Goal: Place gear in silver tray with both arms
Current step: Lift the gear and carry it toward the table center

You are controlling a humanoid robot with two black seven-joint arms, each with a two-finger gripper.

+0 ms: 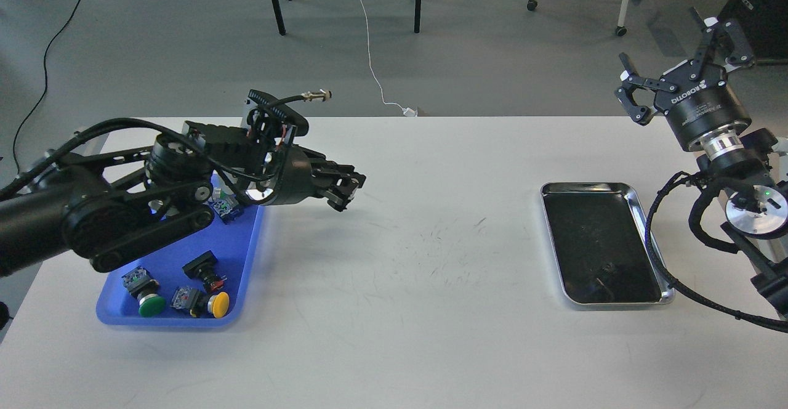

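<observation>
Left gripper: over the table beside the blue tray, fingers close together; whether it holds something, I cannot tell.
Right gripper: raised, wide open, empty.
Silver tray: on the table's right side, empty, long axis running away from me.
Nearer arm: the right one; the left gripper is well apart, tray lies to its right.

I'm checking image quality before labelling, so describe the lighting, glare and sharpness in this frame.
Head view: even, soft overhead light, with only faint shadows on the white table. The silver tray has a bright glinting rim, and its floor reflects dark. The blue tray and its push buttons look sharp. The left gripper is dark, so its jaws are hard to separate. The right gripper is crisp, with its jaws spread.
</observation>
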